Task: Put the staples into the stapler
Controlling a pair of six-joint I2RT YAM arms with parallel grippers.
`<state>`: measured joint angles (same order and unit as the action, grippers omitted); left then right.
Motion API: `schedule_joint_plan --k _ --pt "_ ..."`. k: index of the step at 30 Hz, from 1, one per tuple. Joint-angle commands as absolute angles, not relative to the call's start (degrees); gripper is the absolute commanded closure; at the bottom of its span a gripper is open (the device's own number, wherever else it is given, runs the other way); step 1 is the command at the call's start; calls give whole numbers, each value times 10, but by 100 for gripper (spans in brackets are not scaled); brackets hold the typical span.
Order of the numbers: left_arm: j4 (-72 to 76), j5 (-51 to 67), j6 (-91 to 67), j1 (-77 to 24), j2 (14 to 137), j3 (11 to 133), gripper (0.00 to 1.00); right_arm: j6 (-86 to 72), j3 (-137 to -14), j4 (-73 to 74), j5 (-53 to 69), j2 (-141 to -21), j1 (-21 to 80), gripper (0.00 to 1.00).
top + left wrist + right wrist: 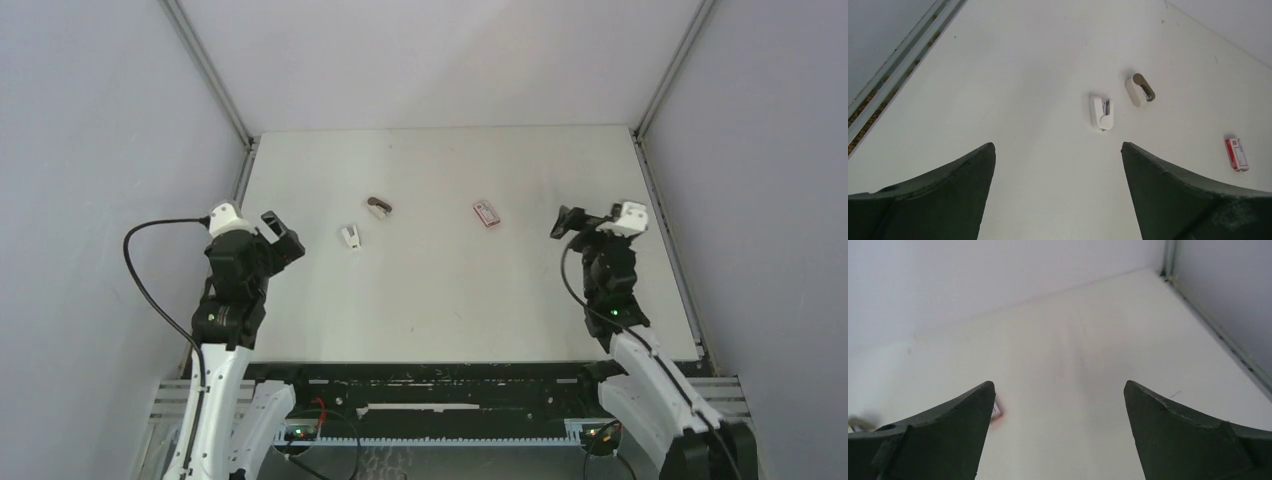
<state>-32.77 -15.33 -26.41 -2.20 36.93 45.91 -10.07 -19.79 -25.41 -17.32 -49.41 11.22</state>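
Observation:
The staples, a small pink-red box with a white label (486, 213), lie flat on the white table right of centre. The box also shows in the left wrist view (1236, 154); in the right wrist view only one corner (997, 413) peeks out beside my left finger. A small white stapler (351, 236) (1101, 112) lies left of centre. A dark brown and beige stapler-like item (378, 207) (1139, 90) lies just behind it. My left gripper (282, 236) (1058, 150) is open and empty, left of the white stapler. My right gripper (569, 222) (1059, 387) is open and empty, right of the box.
Grey walls enclose the table (450, 300) on the left, back and right, with metal rails (244, 170) along the side edges. A black cable (150, 290) loops off the left arm.

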Motion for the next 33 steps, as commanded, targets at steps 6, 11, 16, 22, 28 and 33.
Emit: schedule_joint_plan --k 6,11,16,22,28,33 --pt "-363 -83 -179 -21 376 498 0 -239 -178 -107 -130 -383 31 0" --pt "-367 -77 -148 -20 365 497 0 -238 -199 -84 -48 -420 41 5" --pt "-346 -51 -130 -21 327 462 0 -209 -254 -12 -13 -466 92 8" --pt "-338 -40 -132 -21 288 452 0 -144 -414 119 -35 -619 159 12" --pt "-329 26 -108 -21 270 449 0 -92 -559 181 -46 -802 199 16" --pt "-311 25 -134 -21 241 454 0 -65 -671 210 -36 -932 209 20"
